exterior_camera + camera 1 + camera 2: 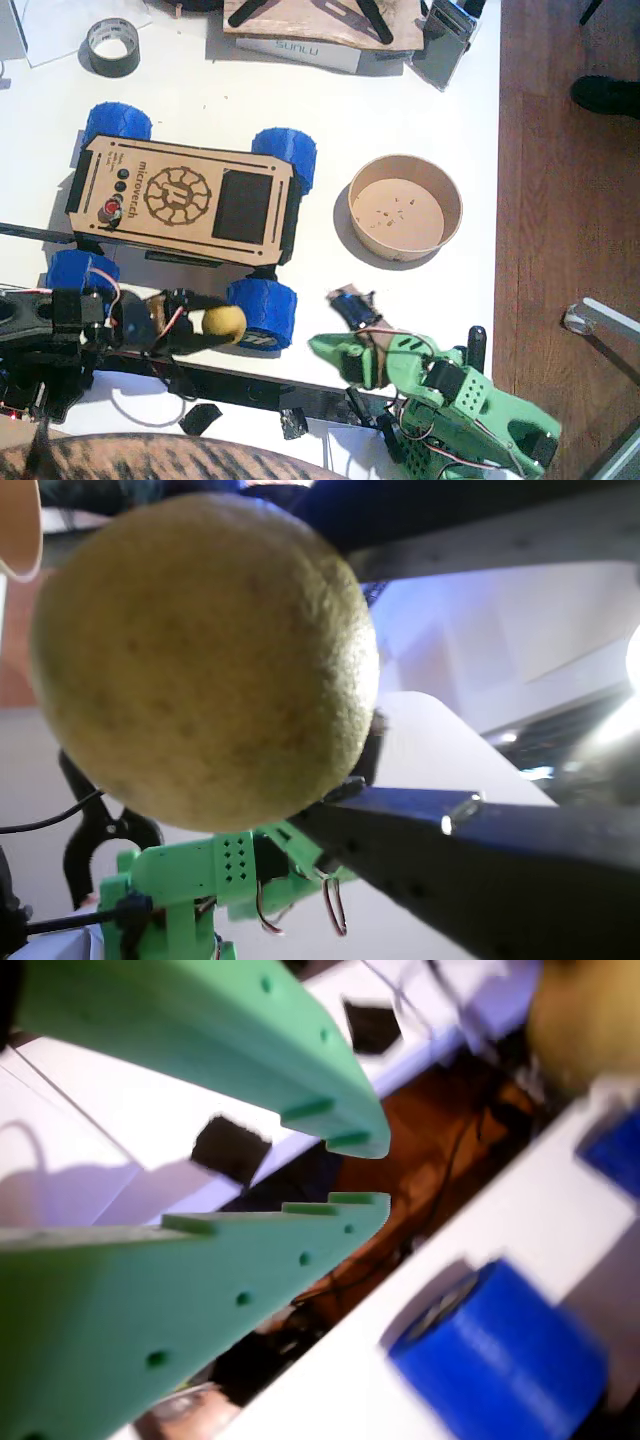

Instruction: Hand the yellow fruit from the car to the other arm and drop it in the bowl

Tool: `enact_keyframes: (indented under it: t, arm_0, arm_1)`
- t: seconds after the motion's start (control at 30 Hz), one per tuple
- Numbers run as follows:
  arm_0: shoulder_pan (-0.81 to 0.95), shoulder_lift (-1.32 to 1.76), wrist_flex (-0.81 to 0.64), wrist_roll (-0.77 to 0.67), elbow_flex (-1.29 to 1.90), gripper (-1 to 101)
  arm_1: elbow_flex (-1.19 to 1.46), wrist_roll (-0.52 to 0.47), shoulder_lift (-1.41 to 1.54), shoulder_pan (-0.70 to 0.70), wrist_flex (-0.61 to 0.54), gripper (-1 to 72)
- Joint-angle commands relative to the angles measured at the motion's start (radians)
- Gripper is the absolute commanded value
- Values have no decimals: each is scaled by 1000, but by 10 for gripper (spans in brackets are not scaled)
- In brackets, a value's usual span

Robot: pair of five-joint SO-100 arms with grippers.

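Observation:
The yellow fruit (224, 322) hangs just in front of the car's near right blue wheel (265, 312), with my black left gripper (215, 325) shut on it. It fills a wrist view as a dull-yellow ball (200, 660) above a black finger (480, 860). The plywood car (180, 195) stands at left centre. My green right gripper (318, 345) points left toward the fruit, a short gap away. Its pointed jaws (365, 1172) stand narrowly open and hold nothing, with the fruit (585, 1020) blurred beyond them. The tan bowl (405, 215) sits to the right of the car and holds only a few small crumbs.
A grey tape roll (112, 45) and a white box (300, 50) lie along the back. The table ends at its right edge (497, 250), with wooden floor and a shoe (605, 95) beyond. Black scraps (200, 418) lie near the front, beside a striped fabric (150, 458).

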Motion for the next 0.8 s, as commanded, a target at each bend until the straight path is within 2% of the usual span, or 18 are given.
enact_keyframes:
  t: [0.0, 0.17, 0.33, 0.53, 0.77]
  arm_0:
    - [9, 46, -107, -14, 31, 0]
    - [9, 46, -106, -14, 35, 0]
    - [9, 46, -106, -14, 35, 0]
    - [9, 46, -104, -14, 35, 0]
    - [9, 46, -104, -14, 35, 0]
  arm_1:
    - [-11, -17, -31, -57, -117, 0]
    - [-11, -6, -78, -66, -235, 247]
    - [-17, 54, -153, 2, -350, 400]
    - [-9, 89, -215, 49, -350, 448]
    - [-21, 137, -307, 60, -364, 455]
